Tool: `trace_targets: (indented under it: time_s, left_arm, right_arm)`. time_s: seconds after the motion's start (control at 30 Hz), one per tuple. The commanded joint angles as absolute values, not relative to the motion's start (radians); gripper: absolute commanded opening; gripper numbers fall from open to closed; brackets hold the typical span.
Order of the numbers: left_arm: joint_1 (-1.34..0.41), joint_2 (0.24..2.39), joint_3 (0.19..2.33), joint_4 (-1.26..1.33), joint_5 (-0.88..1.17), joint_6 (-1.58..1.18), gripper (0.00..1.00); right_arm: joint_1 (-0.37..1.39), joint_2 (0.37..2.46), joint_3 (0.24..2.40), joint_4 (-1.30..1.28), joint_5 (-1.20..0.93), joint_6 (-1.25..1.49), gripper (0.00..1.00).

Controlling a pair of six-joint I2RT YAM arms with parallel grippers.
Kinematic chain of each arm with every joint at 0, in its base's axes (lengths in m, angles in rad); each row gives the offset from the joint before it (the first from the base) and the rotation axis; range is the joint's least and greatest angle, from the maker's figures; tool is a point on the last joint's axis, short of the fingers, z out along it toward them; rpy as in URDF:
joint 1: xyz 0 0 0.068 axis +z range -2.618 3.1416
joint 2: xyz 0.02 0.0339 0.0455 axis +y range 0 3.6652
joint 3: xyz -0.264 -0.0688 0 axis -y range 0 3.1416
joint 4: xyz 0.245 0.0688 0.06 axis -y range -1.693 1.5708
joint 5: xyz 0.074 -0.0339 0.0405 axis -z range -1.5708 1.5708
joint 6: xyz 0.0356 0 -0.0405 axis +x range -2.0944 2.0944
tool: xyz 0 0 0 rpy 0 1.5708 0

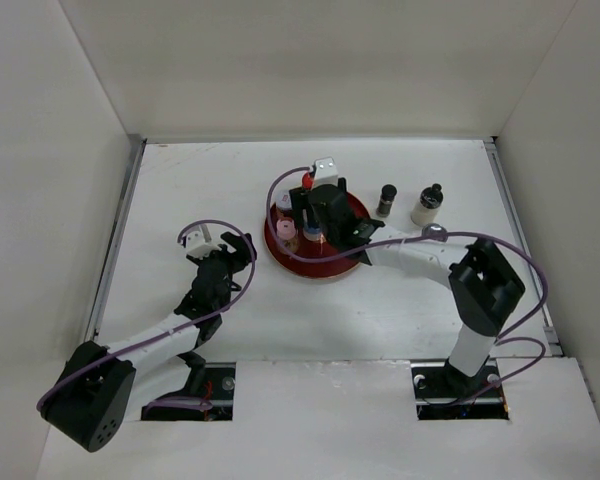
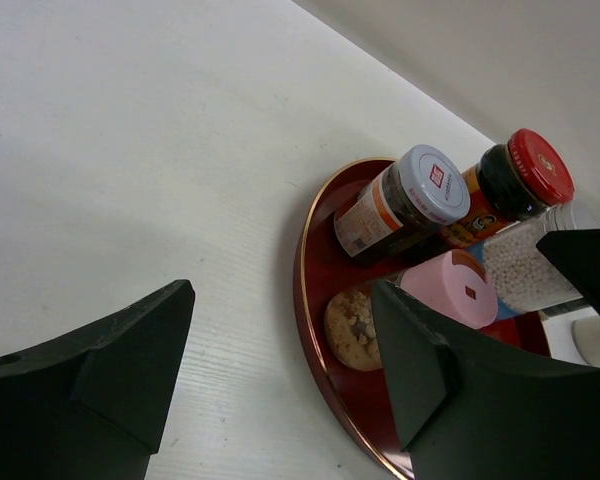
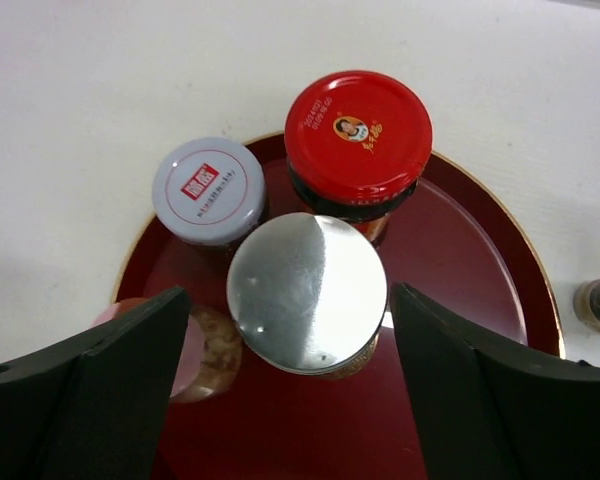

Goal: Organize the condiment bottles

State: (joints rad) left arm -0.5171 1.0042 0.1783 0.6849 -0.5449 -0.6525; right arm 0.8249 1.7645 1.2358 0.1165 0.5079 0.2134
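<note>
A round red tray (image 1: 310, 268) holds several condiment bottles. In the right wrist view a silver-capped jar (image 3: 307, 290) stands mid-tray, with a red-capped jar (image 3: 358, 135) and a grey-capped jar (image 3: 208, 190) behind it. A pink-capped jar (image 3: 195, 350) is partly hidden by a finger. My right gripper (image 3: 290, 295) is open above the tray (image 3: 450, 260), one finger on each side of the silver cap and clear of it. My left gripper (image 2: 280, 300) is open and empty over the table by the tray's left rim (image 2: 315, 290).
Two more bottles stand on the table right of the tray: a dark black-capped one (image 1: 386, 200) and a pale black-capped one (image 1: 427, 205). White walls enclose the table on the left, back and right. The right arm (image 1: 420, 255) reaches over the tray's right side.
</note>
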Motion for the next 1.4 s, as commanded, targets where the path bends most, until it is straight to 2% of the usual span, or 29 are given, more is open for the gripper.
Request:
trace_targets:
  time_s: [0.0,0.13,0.23,0.3,0.37,0.4,0.43,0.5,0.53,0.6,0.63,0.7,0.8,0.9,1.3,1.37]
  left_arm:
    - [-0.509,1.002,0.179,0.736,-0.541,-0.663,0.71]
    - [-0.505,0.993,0.176,0.736,-0.54,-0.667,0.71]
    - [-0.502,0.989,0.173,0.736,-0.546,-0.667,0.71]
    - [-0.502,0.991,0.173,0.736,-0.54,-0.667,0.71]
    - [-0.508,1.0,0.178,0.738,-0.545,-0.667,0.71]
    - [-0.508,1.006,0.181,0.738,-0.542,-0.667,0.71]
    - [-0.507,1.011,0.183,0.738,-0.54,-0.667,0.71]
    - [-0.507,1.006,0.183,0.738,-0.54,-0.667,0.71]
    - [-0.507,0.997,0.18,0.735,-0.54,-0.667,0.71]
    - [-0.51,0.991,0.176,0.739,-0.54,-0.669,0.71]
    - [-0.507,0.994,0.176,0.739,-0.54,-0.669,0.71]
    - [-0.499,1.0,0.176,0.738,-0.538,-0.669,0.71]
    - [-0.502,1.005,0.179,0.739,-0.538,-0.669,0.71]
    - [-0.501,1.017,0.183,0.739,-0.535,-0.669,0.71]
    - [-0.495,1.025,0.186,0.739,-0.525,-0.669,0.71]
    - [-0.498,1.022,0.186,0.739,-0.525,-0.669,0.71]
  right_arm:
    - [0.84,1.669,1.264,0.193,0.515,0.21,0.9]
    - [0.812,1.565,1.192,0.198,0.522,0.207,0.94]
    - [0.756,1.482,1.119,0.21,0.522,0.228,0.92]
    - [0.697,1.45,1.071,0.225,0.531,0.253,0.78]
    - [0.624,1.448,1.043,0.224,0.566,0.285,0.48]
    - [0.589,1.456,1.039,0.213,0.583,0.296,0.38]
    - [0.555,1.468,1.035,0.207,0.594,0.304,0.34]
    - [0.495,1.506,1.051,0.187,0.588,0.301,0.38]
    - [0.473,1.528,1.064,0.173,0.583,0.296,0.46]
    - [0.44,1.565,1.084,0.153,0.575,0.295,0.71]
    - [0.424,1.59,1.098,0.143,0.557,0.29,0.79]
    - [0.404,1.637,1.132,0.106,0.508,0.276,0.86]
    - [0.386,1.687,1.15,0.092,0.486,0.282,0.9]
    - [0.38,1.727,1.164,0.11,0.465,0.278,0.87]
    - [0.369,1.793,1.183,0.173,0.462,0.275,0.48]
    - [0.369,1.761,1.155,0.221,0.463,0.256,0.44]
